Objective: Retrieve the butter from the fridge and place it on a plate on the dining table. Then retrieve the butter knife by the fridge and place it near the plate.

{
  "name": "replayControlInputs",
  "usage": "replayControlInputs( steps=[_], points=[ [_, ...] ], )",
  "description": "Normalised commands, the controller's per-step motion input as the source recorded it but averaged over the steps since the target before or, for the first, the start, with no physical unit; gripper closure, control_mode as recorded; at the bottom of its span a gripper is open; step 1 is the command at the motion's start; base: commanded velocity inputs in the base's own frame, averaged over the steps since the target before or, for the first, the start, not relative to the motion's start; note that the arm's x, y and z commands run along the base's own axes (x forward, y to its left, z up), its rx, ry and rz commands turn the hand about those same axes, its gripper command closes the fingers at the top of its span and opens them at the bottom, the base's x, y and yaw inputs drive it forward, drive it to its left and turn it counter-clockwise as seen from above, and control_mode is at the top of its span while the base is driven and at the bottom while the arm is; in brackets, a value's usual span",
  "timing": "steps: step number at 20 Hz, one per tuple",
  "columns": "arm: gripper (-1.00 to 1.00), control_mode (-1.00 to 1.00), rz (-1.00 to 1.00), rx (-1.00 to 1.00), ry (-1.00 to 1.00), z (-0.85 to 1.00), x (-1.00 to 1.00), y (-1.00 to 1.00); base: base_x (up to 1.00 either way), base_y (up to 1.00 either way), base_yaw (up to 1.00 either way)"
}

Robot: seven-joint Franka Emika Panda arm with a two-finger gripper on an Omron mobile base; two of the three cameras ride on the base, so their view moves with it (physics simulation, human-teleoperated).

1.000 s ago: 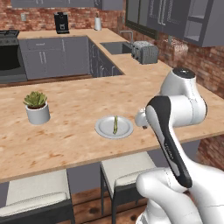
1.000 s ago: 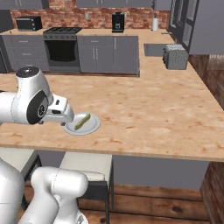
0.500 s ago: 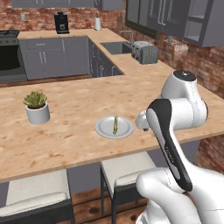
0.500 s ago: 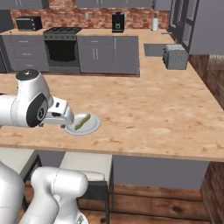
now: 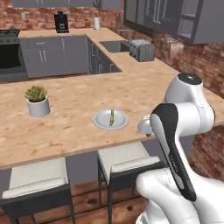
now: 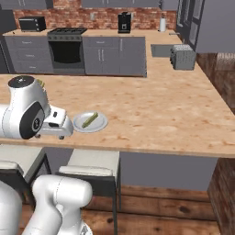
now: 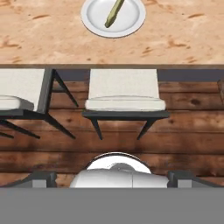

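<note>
Now the gripper (image 7: 112,177) has drawn back off the dining table (image 5: 74,127), jaws spread wide and empty; ahead of it the butter (image 5: 111,117) lies on the plate (image 5: 101,122). That half looks done, so the butter knife comes next.

- I get bright, even, flat rendered light in all three feeds, with no single lamp I can pick out.
- Shadows are soft and faint: a pale one under the plant pot (image 5: 38,107), a thin one around the plate (image 5: 101,123).
- I see deeper shade beneath the dining table (image 6: 174,114) overhang, around the stools (image 7: 124,94).
- No glare on the wood; the arm (image 5: 177,140) carries only a mild sheen.
- Both base views are slightly soft and blocky; far cabinets lose detail.
- My hand view is crisper, with no obvious bending at the edges.
</note>
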Motion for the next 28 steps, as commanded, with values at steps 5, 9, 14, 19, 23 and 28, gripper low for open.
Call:
replayControlInputs(
  steps=[5,9,14,19,23,28],
  points=[
    [-1.00,1.00,0.00,0.00,0.00,0.00,0.00,0.00,-0.71,0.68,0.00],
    [-1.00,1.00,0.00,0.00,0.00,0.00,0.00,0.00,-0.38,0.93,-0.04],
    [-1.00,1.00,0.00,0.00,0.00,0.00,0.00,0.00,-0.01,1.00,-0.01],
    [-1.00,1.00,0.00,0.00,0.00,0.00,0.00,0.00,-0.08,1.00,0.00],
    [-1.00,1.00,0.00,0.00,0.00,0.00,0.00,0.00,-0.04,1.00,0.00],
    [-1.00,1.00,0.00,0.00,0.00,0.00,0.00,0.00,-0.07,1.00,0.00]
  ],
)
